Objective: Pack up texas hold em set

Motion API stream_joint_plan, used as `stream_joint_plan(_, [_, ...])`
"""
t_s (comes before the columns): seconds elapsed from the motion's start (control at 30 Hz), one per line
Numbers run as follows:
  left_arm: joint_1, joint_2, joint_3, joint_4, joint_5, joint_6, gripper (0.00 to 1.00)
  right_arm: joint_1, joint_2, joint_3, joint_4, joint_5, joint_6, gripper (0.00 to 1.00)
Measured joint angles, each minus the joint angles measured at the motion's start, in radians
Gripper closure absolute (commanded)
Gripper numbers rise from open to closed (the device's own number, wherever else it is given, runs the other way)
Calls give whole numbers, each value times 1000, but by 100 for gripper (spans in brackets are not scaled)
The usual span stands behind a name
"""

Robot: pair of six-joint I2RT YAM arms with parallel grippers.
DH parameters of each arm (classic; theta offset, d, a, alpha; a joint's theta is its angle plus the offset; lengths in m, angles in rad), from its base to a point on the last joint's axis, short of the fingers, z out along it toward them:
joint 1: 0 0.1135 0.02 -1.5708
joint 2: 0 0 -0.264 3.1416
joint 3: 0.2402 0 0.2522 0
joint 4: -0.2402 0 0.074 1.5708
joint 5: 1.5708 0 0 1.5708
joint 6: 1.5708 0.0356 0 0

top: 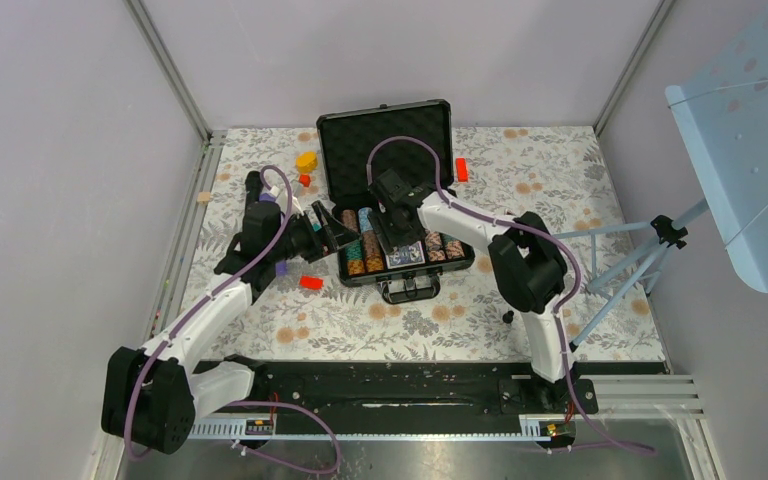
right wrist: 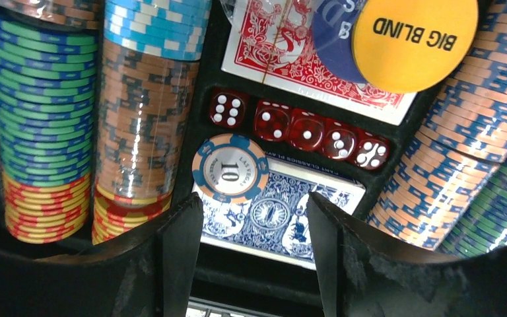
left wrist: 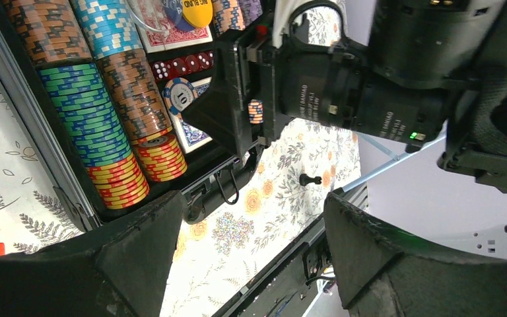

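Find the black hard case [top: 458,268] in the middle of the flowered table [top: 560,180], toward the far side, foam-lined lid [top: 385,140] standing up, handle [top: 407,290] turned to the arms. In the tray, note rows of poker chips [right wrist: 39,99] on edge in their grooves: green then red-yellow in one row, light blue then orange in the next, more orange and green opposite. In the middle compartments, note a red card deck [right wrist: 290,66] under a yellow BIG BLIND button [right wrist: 414,39], a row of five red dice [right wrist: 300,129], and a blue card deck [right wrist: 270,218] with one loose 10 chip [right wrist: 230,170] resting over its corner. See the right gripper [right wrist: 254,218] just above the blue deck, jaws apart, holding nothing; the left gripper [left wrist: 251,205] beside the left side of the case, jaws wide, also empty. Expect a stiff and, with so many chips, heavy case; better not to lift or tilt. Take the light lid by its free top rim and fold down. Treat the loose chip as thin, smooth, slippery: pinch across the edges.
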Motion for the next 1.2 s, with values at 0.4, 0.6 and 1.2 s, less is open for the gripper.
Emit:
stream_joint_plan(0.4, [0,-2,0,0,0,9,23,28,57,58,-23,3,-10,33])
stream_joint_plan(0.6, [0,-2,0,0,0,10,23,30,84,93,-55,9,-20,41])
stream_joint_plan(1.2, [1,-2,0,-23,0,17,23,34,73,69,-9,39,-35,52])
